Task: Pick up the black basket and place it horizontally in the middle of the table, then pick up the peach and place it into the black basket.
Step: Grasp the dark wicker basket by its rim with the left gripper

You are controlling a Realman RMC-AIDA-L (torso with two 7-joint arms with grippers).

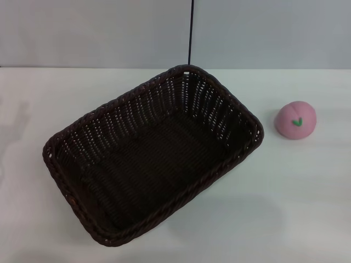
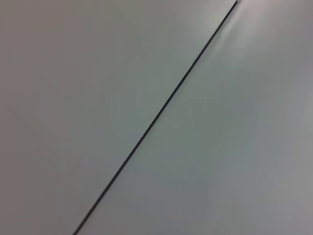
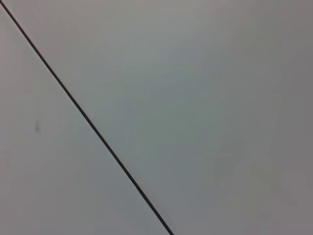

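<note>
The black basket [image 1: 151,156] lies on the white table [image 1: 285,208] in the head view, turned diagonally, one corner toward the far wall and one toward the near left. It is empty. The pink peach [image 1: 296,120] with a green leaf mark sits on the table to the right of the basket, apart from it. Neither gripper shows in any view. Both wrist views show only a plain grey wall with a thin dark seam.
A grey wall [image 1: 98,33] with a dark vertical seam [image 1: 191,33] stands behind the table's far edge. Bare white tabletop lies in front of the basket and around the peach.
</note>
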